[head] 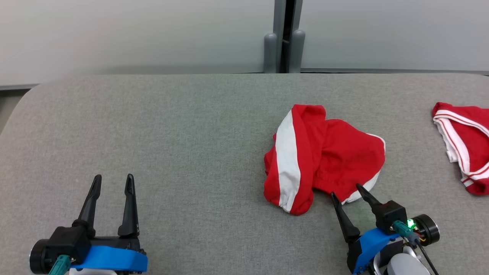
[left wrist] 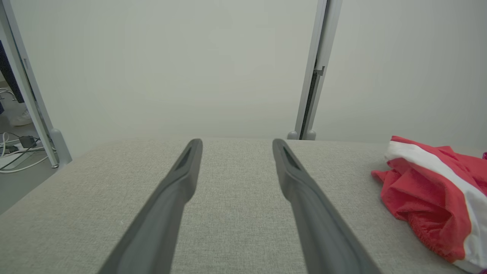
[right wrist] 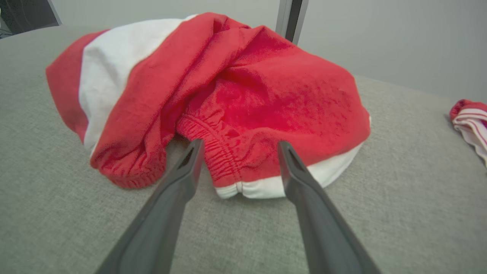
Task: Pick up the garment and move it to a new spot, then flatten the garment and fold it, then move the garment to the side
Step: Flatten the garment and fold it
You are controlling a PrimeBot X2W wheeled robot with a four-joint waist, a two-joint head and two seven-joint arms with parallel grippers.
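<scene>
Both grippers gape wide and empty. Fingertips of the right gripper (head: 345, 190) flank the near hem of the crumpled garment (head: 324, 152) just ahead; a second cloth (head: 464, 145) lies off to its right. The left gripper (head: 114, 176) hovers over the table (head: 172, 126), garment well to its right.

The garment (head: 324, 152) is lying on the table (head: 172, 133), a bit to the right of the middle. The second garment (head: 464, 141) is lying on the table too, far off to the right and well apart from the first one. It is running off the side of the head view. The right gripper (head: 345, 190) is sitting in front of the garment, with its tips right at the near edge of it. The left gripper (head: 113, 177) is sitting at the near left of the table, well apart from both garments. A wall (head: 133, 34) is standing behind the table, and a post (head: 284, 38) is standing in it, behind the garment.
</scene>
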